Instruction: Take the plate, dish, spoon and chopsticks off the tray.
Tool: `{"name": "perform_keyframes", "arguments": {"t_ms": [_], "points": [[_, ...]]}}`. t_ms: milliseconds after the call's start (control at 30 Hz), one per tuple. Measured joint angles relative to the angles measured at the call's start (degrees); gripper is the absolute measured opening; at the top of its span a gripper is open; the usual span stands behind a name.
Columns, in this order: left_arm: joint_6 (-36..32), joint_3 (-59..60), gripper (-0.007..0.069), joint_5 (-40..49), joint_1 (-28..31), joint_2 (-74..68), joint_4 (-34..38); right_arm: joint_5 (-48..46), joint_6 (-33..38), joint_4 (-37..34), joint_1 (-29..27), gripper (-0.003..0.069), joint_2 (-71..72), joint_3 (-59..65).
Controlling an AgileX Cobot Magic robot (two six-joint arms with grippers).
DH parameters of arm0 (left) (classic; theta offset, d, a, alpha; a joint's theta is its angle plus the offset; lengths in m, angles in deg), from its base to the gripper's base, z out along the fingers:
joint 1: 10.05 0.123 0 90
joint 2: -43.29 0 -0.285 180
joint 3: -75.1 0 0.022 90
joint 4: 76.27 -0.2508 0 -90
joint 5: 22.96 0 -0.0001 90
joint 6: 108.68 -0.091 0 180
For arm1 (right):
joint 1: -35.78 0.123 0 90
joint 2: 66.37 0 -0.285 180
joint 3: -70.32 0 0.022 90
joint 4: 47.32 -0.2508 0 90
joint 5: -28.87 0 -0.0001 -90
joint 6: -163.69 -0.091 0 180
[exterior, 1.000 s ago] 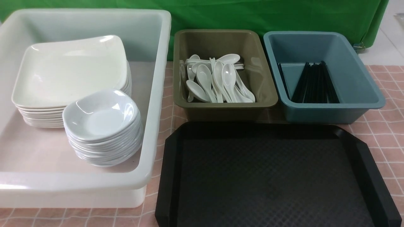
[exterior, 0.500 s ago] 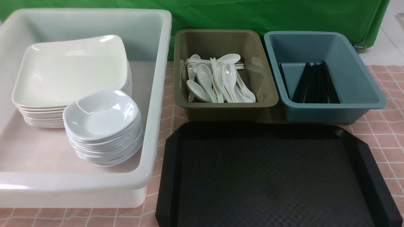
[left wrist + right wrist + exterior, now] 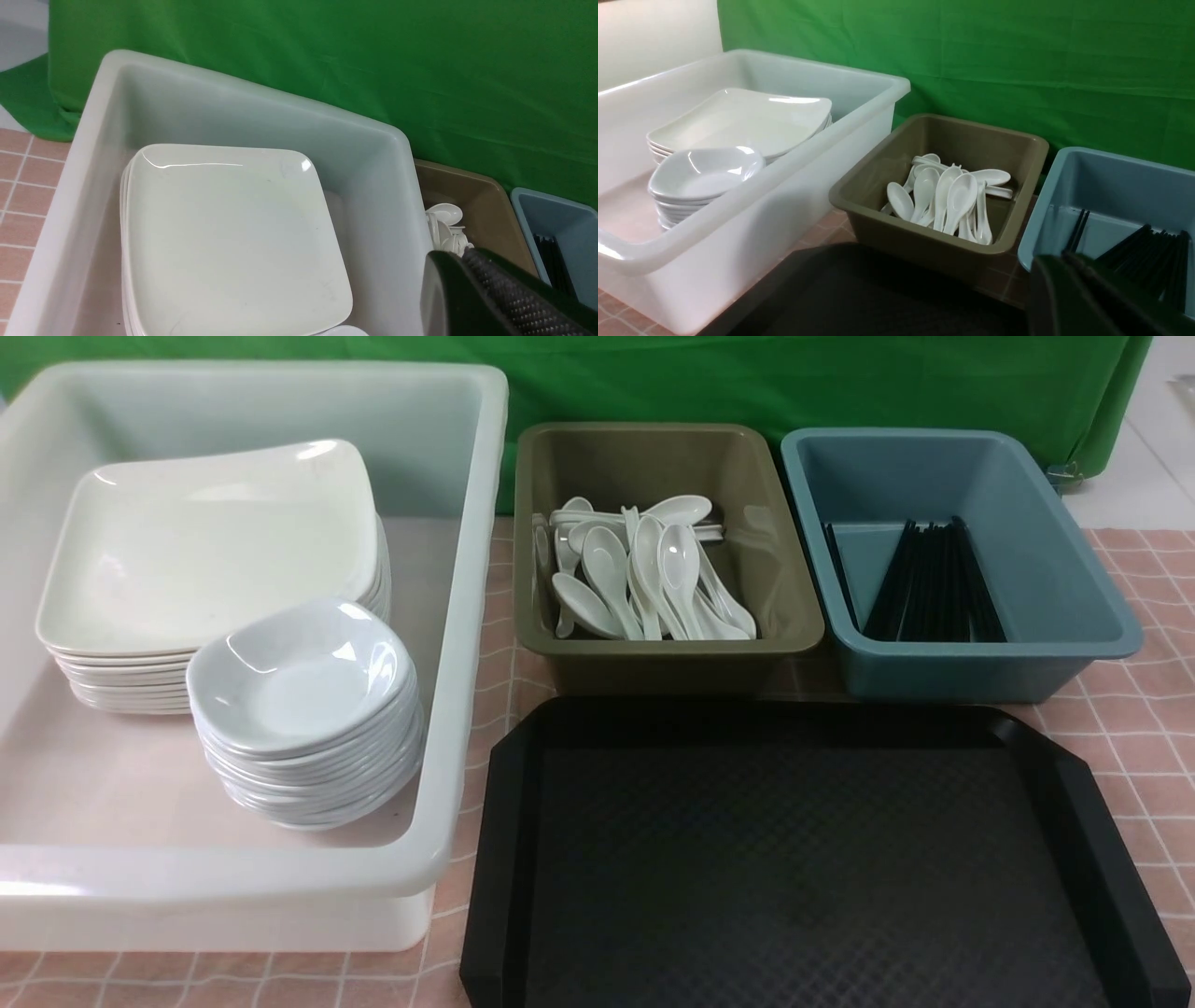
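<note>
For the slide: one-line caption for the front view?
Empty black tray right of white tub of stacked plates and dishes, before spoon bin, chopstick bin.

Bright even overhead light, white glare on the top plate [image 3: 210,546]; soft shadows, slight blur throughout

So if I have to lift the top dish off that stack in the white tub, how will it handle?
The top dish looks glossy, so it's probably slippery under the fingers. It appears rigid, with a thin upturned rim that should give an edge to pinch. It sits nested on a stack of dishes beside the stack of plates, so it may drag the one below.
</note>
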State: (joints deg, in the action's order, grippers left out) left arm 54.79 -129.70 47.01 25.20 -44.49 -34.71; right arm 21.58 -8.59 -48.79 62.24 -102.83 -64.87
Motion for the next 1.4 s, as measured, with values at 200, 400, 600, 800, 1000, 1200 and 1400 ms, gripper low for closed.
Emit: {"name": "perform_keyframes", "arguments": {"t_ms": [200, 400, 600, 800, 1000, 1200, 1400], "points": [[-0.02, 0.00, 0.0020, 0.00, 0.00, 0.00, -0.12, 0.44, 0.00, 0.00, -0.12, 0.0061, 2.95, 4.01], [-0.88, 0.00, 0.0020, 0.00, 0.00, 0.00, -0.12, 0.29, 0.00, 0.12, -7.88, 0.0077, 13.40, 15.88], [-0.92, 0.00, 0.0020, 0.00, -1.07, 0.00, -0.07, -0.68, 0.00, 2.46, -17.25, 0.0089, 22.79, 27.04], [-0.92, 2.04, 0.0020, -0.05, -10.99, 0.00, -1.82, -0.49, -0.02, 2.97, -21.61, 0.0102, 27.15, 32.03], [-0.92, 7.69, 0.0020, 0.03, -24.14, -0.07, -4.18, -0.66, -0.07, 2.98, -22.33, 0.0120, 27.78, 32.09], [0.86, 8.88, 0.0020, 0.17, -35.61, 0.45, -9.77, -0.89, -0.07, 2.98, -22.33, 0.0125, 27.78, 32.04], [2.15, 11.47, 0.0020, 0.17, -44.18, 6.65, -12.85, -0.93, -0.07, 2.98, -22.33, 0.0134, 27.78, 32.04]]}}
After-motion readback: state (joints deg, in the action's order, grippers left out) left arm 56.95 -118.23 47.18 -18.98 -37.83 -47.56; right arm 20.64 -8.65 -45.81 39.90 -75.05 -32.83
